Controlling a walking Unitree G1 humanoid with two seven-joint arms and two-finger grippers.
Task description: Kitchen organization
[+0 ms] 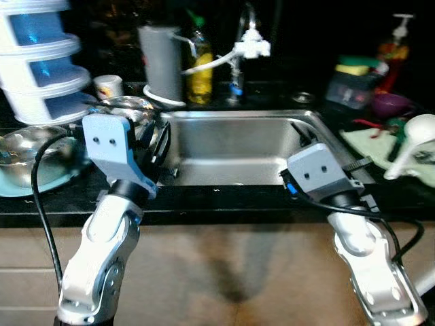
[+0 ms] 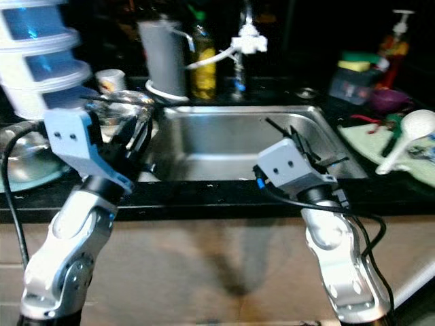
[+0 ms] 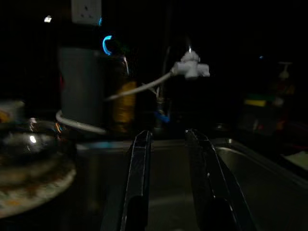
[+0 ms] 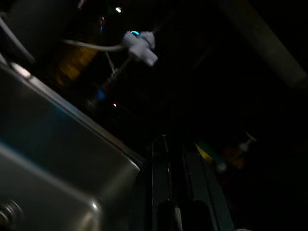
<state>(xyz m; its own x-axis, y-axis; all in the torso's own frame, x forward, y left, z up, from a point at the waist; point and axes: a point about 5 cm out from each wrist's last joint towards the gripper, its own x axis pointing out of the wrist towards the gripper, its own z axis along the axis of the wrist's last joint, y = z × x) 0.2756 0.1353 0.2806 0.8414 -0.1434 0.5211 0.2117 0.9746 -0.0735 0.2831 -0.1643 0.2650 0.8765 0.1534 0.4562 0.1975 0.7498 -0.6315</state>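
Left claw (image 3: 166,183), fingers spread, hangs over the sink (image 1: 238,146); steel bowls (image 1: 126,112) just beside it look light, slick — grip a rim. Right claw (image 4: 175,192): cannot tell.

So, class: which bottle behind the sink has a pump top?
The red bottle at the far right; the yellow bottle beside the faucet has a plain green cap.

stacked containers (image 1: 37,54): cut off at edge | ladle (image 1: 411,139): blurred
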